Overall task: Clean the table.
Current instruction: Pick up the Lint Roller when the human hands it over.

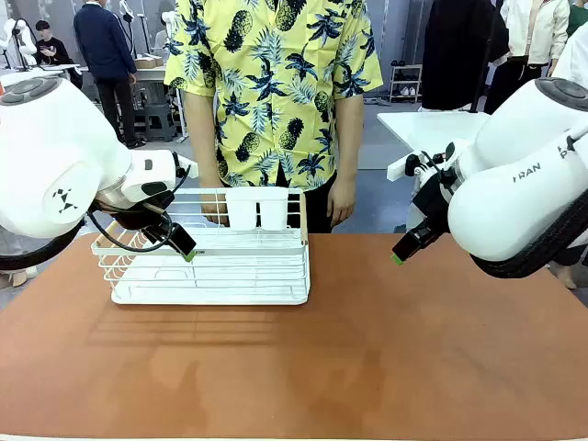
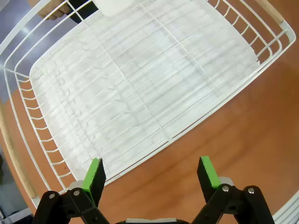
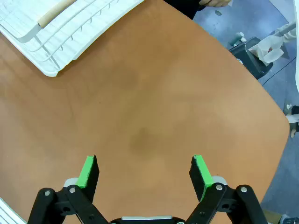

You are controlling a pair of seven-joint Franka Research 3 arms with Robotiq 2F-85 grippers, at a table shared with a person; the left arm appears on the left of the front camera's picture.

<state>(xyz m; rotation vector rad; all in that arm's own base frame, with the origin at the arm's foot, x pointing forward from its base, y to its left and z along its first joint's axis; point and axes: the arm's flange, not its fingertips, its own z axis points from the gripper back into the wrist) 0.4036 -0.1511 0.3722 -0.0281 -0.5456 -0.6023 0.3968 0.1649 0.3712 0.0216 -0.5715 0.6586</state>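
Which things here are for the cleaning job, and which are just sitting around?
For the job: reddish-brown table; white dish rack standing on it, probably to be cleared away.
Just around: white holder inside the rack; small white table behind; person at the far side.

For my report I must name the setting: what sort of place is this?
Probably a robot laboratory, not a home: two white robot arms stand at the table, and behind it are other people and a white work table.
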